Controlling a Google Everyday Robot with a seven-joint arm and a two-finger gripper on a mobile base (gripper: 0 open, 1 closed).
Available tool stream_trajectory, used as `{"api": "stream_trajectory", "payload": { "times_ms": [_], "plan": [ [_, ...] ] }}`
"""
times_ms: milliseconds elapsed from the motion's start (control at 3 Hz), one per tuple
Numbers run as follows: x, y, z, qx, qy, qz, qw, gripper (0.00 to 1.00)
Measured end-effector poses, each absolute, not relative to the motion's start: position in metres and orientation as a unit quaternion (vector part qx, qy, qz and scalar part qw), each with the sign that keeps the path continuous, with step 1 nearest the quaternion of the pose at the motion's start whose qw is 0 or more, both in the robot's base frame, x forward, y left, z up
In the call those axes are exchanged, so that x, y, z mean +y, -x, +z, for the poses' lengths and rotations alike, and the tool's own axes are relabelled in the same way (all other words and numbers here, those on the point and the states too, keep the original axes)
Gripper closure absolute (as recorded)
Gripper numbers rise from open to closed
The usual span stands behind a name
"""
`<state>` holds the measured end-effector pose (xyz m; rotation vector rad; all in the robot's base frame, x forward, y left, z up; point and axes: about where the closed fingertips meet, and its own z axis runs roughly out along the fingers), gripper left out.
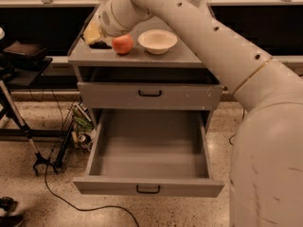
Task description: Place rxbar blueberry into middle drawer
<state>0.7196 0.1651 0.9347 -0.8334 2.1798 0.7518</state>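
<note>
Tool: we see the robot's pale yellow tool at the back left of the top of the grey cabinet, low over it.
Tool's hold: we cannot tell how far open it is, but it has hold of the snack bar.
Snack bar: the small flat dark blue-black rxbar blueberry wrapper is held in the tool, above the cabinet top and just beside the fruit.
Fruit: the round orange-red fruit sits between the wrapper and the bowl.
Bowl: the round cream bowl stands upright, to the right of the fruit.
Middle drawer: the wide grey middle drawer with a small black handle is pulled far out, and we see only its grey floor inside.
Upper drawer: the grey drawer front above it is pushed in.
Arm: the big cream robot arm comes in from the right and goes over the cabinet.
</note>
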Motion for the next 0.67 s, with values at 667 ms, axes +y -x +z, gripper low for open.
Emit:
{"api": "stream_trajectory", "payload": {
  "times_ms": [667],
  "plan": [
    [0.123, -0.659, 0.812, 0.876, 0.267, 0.296, 0.271, 1.00]
  ]
}}
